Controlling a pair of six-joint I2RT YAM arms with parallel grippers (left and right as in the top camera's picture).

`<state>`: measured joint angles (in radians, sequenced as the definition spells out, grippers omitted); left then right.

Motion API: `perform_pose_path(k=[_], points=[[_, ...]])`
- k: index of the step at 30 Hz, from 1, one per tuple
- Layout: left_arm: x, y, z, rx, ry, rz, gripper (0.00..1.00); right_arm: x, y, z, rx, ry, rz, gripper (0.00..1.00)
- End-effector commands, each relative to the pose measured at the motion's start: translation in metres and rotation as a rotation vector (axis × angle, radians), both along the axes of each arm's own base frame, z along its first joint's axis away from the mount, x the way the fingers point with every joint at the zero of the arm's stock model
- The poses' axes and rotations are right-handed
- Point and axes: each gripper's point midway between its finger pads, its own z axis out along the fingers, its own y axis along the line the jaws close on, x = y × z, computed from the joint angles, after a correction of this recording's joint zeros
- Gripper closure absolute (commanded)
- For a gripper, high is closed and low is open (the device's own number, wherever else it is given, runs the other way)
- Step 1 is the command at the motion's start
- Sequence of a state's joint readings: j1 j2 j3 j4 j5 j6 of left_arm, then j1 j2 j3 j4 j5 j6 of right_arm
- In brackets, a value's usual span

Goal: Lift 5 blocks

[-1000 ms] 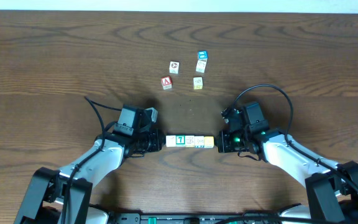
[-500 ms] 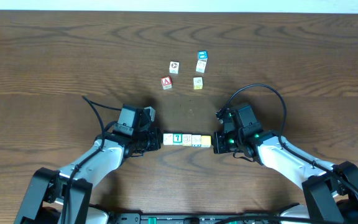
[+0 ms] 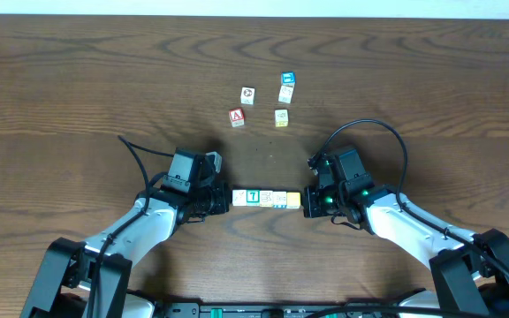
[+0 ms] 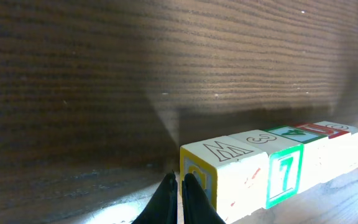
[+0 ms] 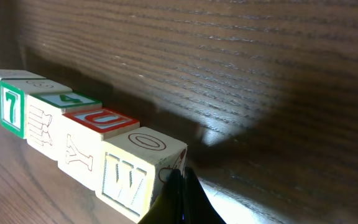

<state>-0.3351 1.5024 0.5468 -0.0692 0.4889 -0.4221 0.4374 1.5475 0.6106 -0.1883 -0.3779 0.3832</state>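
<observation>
Showing five blocks set end to end in one straight row, toward the near edge of the table and about midway between its left and right edges. Squeezed lengthwise between left gripper and right gripper, each with fingers pressed together and tips butted against an end face of the row. Marked with a green "7" on the second block from the left end and a red letter on the second from the right. Impossible to tell whether resting on the wood or raised off it. Grouped toward the far edge, well apart from the row: red "A" cube, blue-topped cube, three pale cubes.
</observation>
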Motion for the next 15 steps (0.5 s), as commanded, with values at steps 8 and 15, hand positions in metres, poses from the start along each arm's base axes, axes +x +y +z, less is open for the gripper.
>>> perform_pose_path(k=[8, 15], points=[[-0.0176, -0.0324, 0.0139, -0.135, 0.034, -0.123, 0.93, -0.0158, 0.0294, 0.0107, 0.117, 0.038, 0.096, 0.99], [-0.0176, -0.0324, 0.0139, -0.135, 0.034, -0.123, 0.93, -0.0178, 0.0317, 0.0122, 0.132, 0.046, 0.104, 0.99]])
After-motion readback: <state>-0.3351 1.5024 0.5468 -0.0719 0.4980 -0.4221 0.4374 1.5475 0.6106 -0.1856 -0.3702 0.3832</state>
